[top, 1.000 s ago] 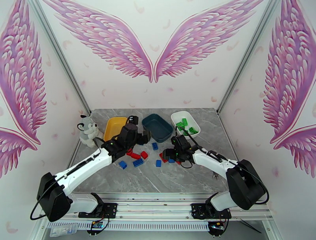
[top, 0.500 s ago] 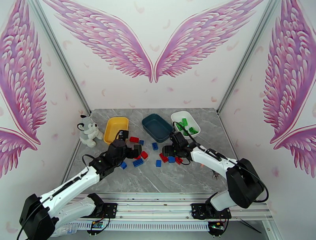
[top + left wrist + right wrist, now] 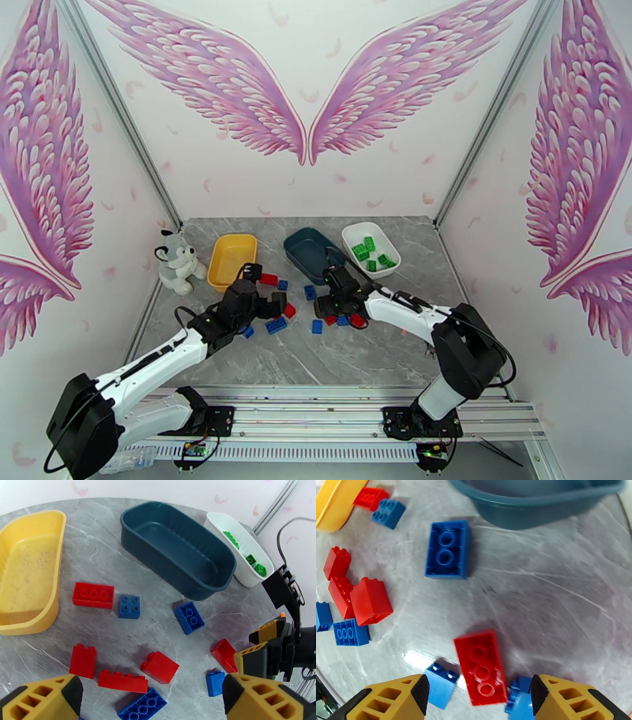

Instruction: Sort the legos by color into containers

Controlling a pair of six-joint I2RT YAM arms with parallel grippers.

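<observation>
Red and blue legos lie scattered on the grey table in front of the trays, among them a red brick (image 3: 268, 279) and a blue brick (image 3: 310, 292). The yellow tray (image 3: 229, 256) and the dark teal tray (image 3: 314, 254) are empty. Several green legos (image 3: 368, 251) lie in the white tray (image 3: 351, 233). My left gripper (image 3: 267, 289) hovers open over the left part of the pile, above a long red brick (image 3: 122, 680). My right gripper (image 3: 478, 683) is open and low over a flat red brick (image 3: 482, 667), with a blue brick (image 3: 447, 549) ahead of it.
A plush husky (image 3: 175, 260) sits at the table's left edge beside the yellow tray. The right arm's black gripper body (image 3: 282, 638) shows at the right of the left wrist view, close to the pile. Bare table lies in front of the bricks.
My left arm has pulled back from over the yellow tray and dropped low over the bricks. My right gripper has slid left, toward the teal tray's front.
</observation>
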